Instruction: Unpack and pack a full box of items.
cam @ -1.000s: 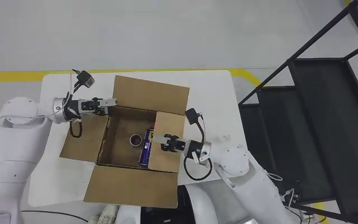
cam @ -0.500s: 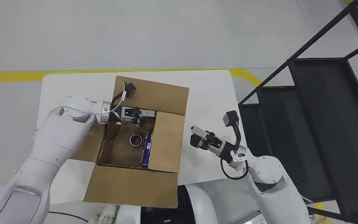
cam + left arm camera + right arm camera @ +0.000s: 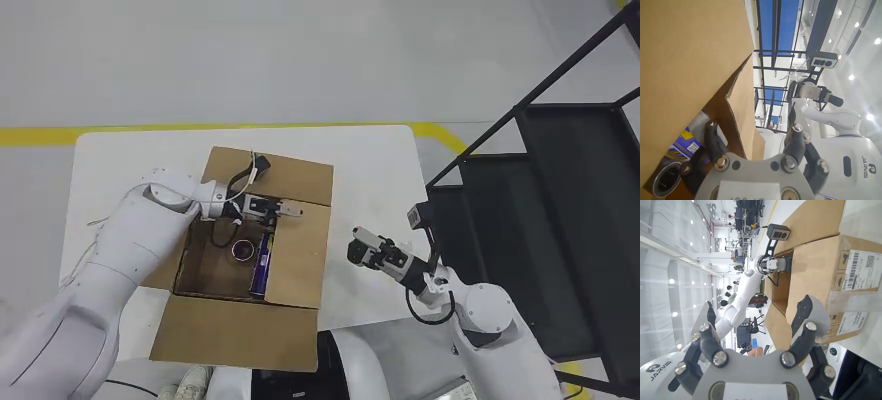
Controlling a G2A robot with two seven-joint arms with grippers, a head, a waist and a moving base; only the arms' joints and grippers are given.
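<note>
Top view: cardboard box (image 3: 270, 175) stands open on the white table (image 3: 370, 160), a round can (image 3: 241, 249) and a blue packet (image 3: 262, 268) inside. Left tool (image 3: 288, 211), open and empty, has swung in over the box's far edge. Right tool (image 3: 360, 243), also open, has withdrawn to the right of the box. The left arm seems ready to begin unpacking.

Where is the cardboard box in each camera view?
Top view: cardboard box in the centre of the picture, flaps open.
Left wrist view: box close beside the left tool.
Right wrist view: box just beyond the right tool.
Shared landmark: left tool at the box's opening.
</note>
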